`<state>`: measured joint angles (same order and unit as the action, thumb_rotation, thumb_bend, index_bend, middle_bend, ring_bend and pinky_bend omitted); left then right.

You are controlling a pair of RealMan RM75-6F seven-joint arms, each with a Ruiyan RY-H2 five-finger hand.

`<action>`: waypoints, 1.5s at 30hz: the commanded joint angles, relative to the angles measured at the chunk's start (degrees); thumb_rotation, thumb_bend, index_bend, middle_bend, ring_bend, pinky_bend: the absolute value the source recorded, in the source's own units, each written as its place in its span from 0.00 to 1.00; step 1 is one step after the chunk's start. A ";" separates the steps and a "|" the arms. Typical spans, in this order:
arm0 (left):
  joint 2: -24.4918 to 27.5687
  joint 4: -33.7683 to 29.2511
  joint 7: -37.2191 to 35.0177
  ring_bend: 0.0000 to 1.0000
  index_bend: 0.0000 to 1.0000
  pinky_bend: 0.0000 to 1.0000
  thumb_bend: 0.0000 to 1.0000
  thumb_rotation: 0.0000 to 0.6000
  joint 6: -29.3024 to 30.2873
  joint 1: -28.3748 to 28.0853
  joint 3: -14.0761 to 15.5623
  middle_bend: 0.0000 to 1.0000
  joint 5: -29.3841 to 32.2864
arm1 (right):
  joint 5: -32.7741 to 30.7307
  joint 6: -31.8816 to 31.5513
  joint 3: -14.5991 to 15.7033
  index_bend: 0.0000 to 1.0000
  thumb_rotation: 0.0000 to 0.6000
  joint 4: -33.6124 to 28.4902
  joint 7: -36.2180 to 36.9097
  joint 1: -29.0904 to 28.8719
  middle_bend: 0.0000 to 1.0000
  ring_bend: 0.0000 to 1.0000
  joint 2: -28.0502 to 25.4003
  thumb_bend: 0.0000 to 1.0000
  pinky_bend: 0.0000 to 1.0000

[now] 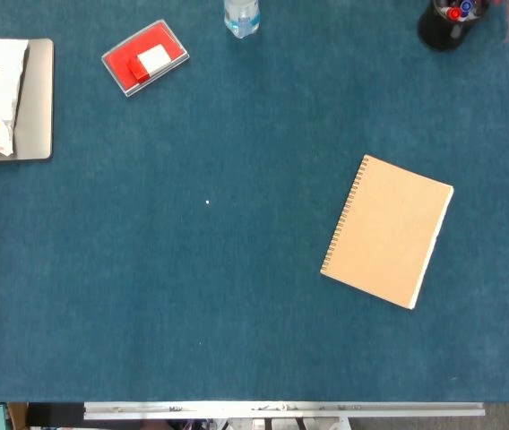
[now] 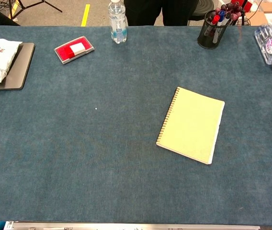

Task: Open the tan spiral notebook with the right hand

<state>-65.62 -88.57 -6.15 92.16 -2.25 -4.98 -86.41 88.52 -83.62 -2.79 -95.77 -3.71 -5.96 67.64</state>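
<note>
1. The notebook (image 1: pixel 387 231) lies flat and shut on the blue table (image 1: pixel 192 296). It sits on the right half of the table, about halfway between the near edge and the far edge.

2. No hand shows in either view. So I cannot tell if the right hand or the left hand is spread out, curled up or holding something.

3. The wire spiral (image 1: pixel 342 215) runs down the notebook's left side. The loose page edge (image 1: pixel 433 248) is on its right side. That loose edge is the side that can lift.

4. The notebook is tilted a bit. Its long way runs from the far side of the table toward the near side, and the top leans to the right. In the chest view the notebook (image 2: pixel 191 124) has the same tilt.

5. The notebook is on the robot's right, so I think the right hand has the shorter way to go. I think it should come in from the right, reach the loose edge, and turn the cover over toward the spiral.

6. The cover is not lifted yet, so I think the job is only at its start.

7. The pen cup (image 2: pixel 209 29) stands far behind the notebook, well apart from it. I think it will not get in the way.
</note>
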 commanded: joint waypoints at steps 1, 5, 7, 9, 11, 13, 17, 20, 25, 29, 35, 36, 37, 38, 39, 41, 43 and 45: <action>0.12 -0.19 -0.07 0.31 0.46 0.50 0.28 1.00 0.33 0.15 0.10 0.39 -0.29 | 1.72 -1.15 0.34 0.20 1.00 0.80 -0.68 -0.01 0.22 0.13 1.06 0.07 0.16; 0.24 -0.47 -0.20 0.31 0.46 0.50 0.28 1.00 0.92 0.41 0.26 0.39 -0.77 | 4.23 -2.79 0.62 0.16 1.00 1.92 -1.24 -0.03 0.17 0.12 2.34 0.00 0.16; 0.33 -0.54 -0.45 0.31 0.46 0.50 0.28 1.00 0.83 0.50 0.27 0.39 -0.55 | 4.86 -3.19 0.58 0.15 1.00 2.64 -1.78 -0.13 0.15 0.11 2.91 0.00 0.16; 0.44 -0.64 -0.59 0.31 0.46 0.50 0.28 1.00 1.04 0.65 0.31 0.39 -0.60 | 5.27 -3.23 0.54 0.13 1.00 3.39 -2.11 -0.36 0.14 0.10 3.42 0.00 0.16; 0.47 -0.70 -0.70 0.31 0.46 0.50 0.28 1.00 1.05 0.65 0.28 0.39 -0.62 | 5.66 -2.66 0.63 0.13 1.00 4.62 -2.71 -0.82 0.13 0.09 3.85 0.00 0.16; 0.47 -0.74 -0.59 0.31 0.46 0.50 0.28 1.00 1.09 0.66 0.27 0.39 -0.67 | 5.78 -1.63 0.70 0.12 1.00 5.79 -3.37 -1.46 0.12 0.07 4.21 0.00 0.16; 0.44 -0.84 -0.45 0.31 0.46 0.50 0.28 1.00 1.15 0.68 0.29 0.39 -0.75 | 6.23 0.20 0.88 0.11 1.00 7.89 -3.76 -2.77 0.10 0.05 5.11 0.00 0.16; 0.45 -0.87 -0.43 0.31 0.46 0.50 0.28 1.00 1.13 0.70 0.29 0.39 -0.76 | 6.34 1.54 1.06 0.11 1.00 9.70 -3.52 -3.68 0.10 0.04 6.23 0.00 0.16; 0.55 -0.85 -0.76 0.31 0.46 0.50 0.28 1.00 1.05 0.73 0.22 0.39 -0.59 | 6.53 3.53 1.67 0.10 1.00 12.21 -4.09 -4.85 0.10 0.04 8.10 0.00 0.16; 0.60 -0.88 -0.88 0.31 0.46 0.50 0.28 1.00 1.08 0.75 0.21 0.39 -0.63 | 6.68 5.00 2.18 0.10 1.00 13.50 -4.94 -5.68 0.10 0.04 9.17 0.00 0.16; 0.56 -0.82 -0.81 0.31 0.46 0.50 0.28 1.00 0.95 0.70 0.22 0.39 -0.64 | 6.07 7.88 2.63 0.10 1.00 15.26 -6.25 -7.06 0.10 0.04 10.85 0.00 0.16; 0.58 -0.84 -0.86 0.31 0.46 0.50 0.28 1.00 0.99 0.73 0.23 0.39 -0.66 | 5.91 8.50 2.75 0.10 1.00 15.54 -6.29 -7.35 0.10 0.04 11.28 0.00 0.16; 0.58 -0.85 -0.91 0.31 0.46 0.50 0.28 1.00 1.01 0.74 0.22 0.39 -0.66 | 5.81 8.86 2.81 0.10 1.00 15.81 -6.27 -7.54 0.10 0.04 11.64 0.00 0.16; 0.60 -0.86 -0.97 0.31 0.46 0.50 0.28 1.00 0.99 0.74 0.21 0.39 -0.64 | 5.69 9.20 2.89 0.10 1.00 16.10 -6.27 -7.69 0.10 0.04 12.05 0.00 0.16; 0.62 -0.87 -1.03 0.31 0.46 0.50 0.28 1.00 0.97 0.73 0.20 0.39 -0.62 | 5.56 9.55 3.00 0.10 1.00 16.36 -6.21 -7.82 0.10 0.04 12.47 0.00 0.16; 0.66 -0.89 -1.12 0.31 0.46 0.50 0.28 1.00 0.95 0.73 0.18 0.39 -0.60 | 5.36 10.19 3.29 0.10 1.00 17.20 -5.79 -8.07 0.10 0.04 13.60 0.00 0.16; 0.71 -0.92 -1.21 0.31 0.46 0.50 0.28 1.00 0.95 0.75 0.21 0.39 -0.64 | 5.33 10.78 3.73 0.10 1.00 18.34 -5.65 -8.27 0.10 0.04 14.82 0.00 0.16; 0.76 -0.96 -1.30 0.31 0.46 0.50 0.28 1.00 0.98 0.78 0.22 0.39 -0.68 | 5.39 11.22 4.08 0.10 1.00 19.39 -5.55 -8.44 0.10 0.04 15.87 0.00 0.16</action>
<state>-64.86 -89.53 -7.46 93.14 -1.48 -4.76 -87.08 93.93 -72.80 0.96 -76.99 -9.40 -14.20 82.91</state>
